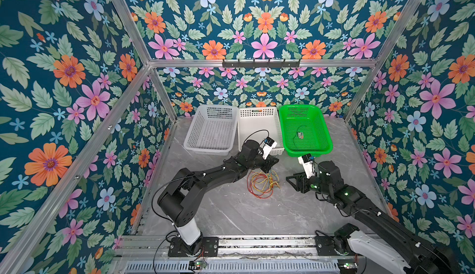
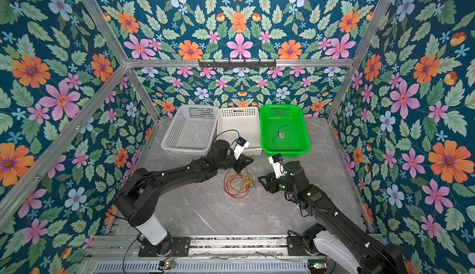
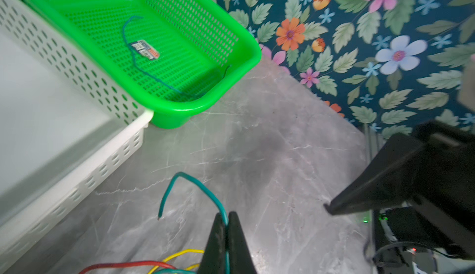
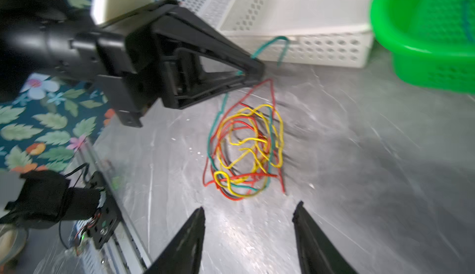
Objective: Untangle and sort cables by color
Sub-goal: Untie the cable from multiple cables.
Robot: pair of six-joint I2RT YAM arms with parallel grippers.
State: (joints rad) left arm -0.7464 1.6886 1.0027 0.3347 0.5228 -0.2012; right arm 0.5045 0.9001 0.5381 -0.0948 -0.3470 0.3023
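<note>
Teal cable (image 3: 181, 173), light and springy, clamped near its end by left tool (image 3: 225, 215).
Right tool (image 4: 249, 206) apart, empty; tangle (image 4: 246, 149) likely snags.

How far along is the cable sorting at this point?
Done: one teal cable lies in the green basket. In hand: the left gripper is shut on a second teal cable at the edge of the tangle, while the right gripper hangs open and empty beside it. Left: the red, yellow and teal tangle on the table; the grey basket and white basket show no cables.
</note>
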